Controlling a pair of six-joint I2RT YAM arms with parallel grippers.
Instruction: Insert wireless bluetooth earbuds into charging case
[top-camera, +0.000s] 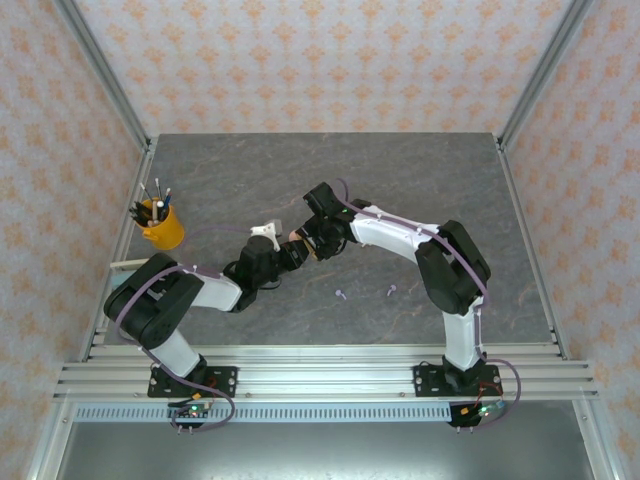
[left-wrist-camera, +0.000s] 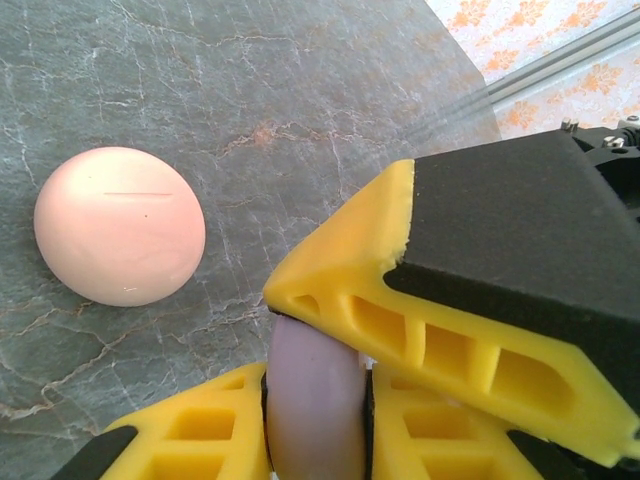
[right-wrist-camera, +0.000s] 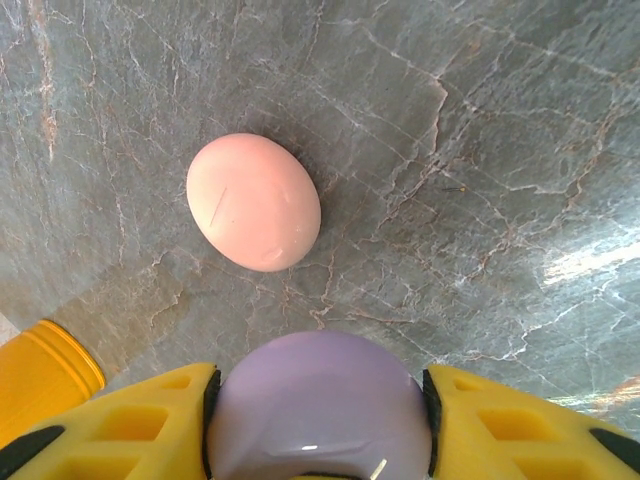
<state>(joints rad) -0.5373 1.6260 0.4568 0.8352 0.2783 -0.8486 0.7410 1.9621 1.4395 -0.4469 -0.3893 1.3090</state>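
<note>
**Earbuds loose on the bench, both tools on the lilac case**

Earbuds (top-camera: 340, 295): from above, two tiny lilac ones lie on the grey marbled bench (top-camera: 420, 170), near each other in front of the arms and apart from both tools. The left tool (top-camera: 288, 252) and the right tool (top-camera: 318, 240) meet over the middle of the bench, nose to nose. A yellow cup of pens (top-camera: 160, 226) stands well off to the left.

Left wrist view: the left tool (left-wrist-camera: 315, 385) is clenched on a lilac case (left-wrist-camera: 312, 415), which is seen edge-on with a pad pressed to each flat side. A yellow and black finger (left-wrist-camera: 450, 290) of the right tool sits against the top rim of that case. A pink case (left-wrist-camera: 120, 225) lies closed on the bench beyond, apart from everything.

Right wrist view: the right tool (right-wrist-camera: 318, 410) grips the lilac case (right-wrist-camera: 318, 395) across its width, its round face turned towards the camera and a finger on either side. The pink case (right-wrist-camera: 254, 202) rests on the bench just past it, not touching.
</note>
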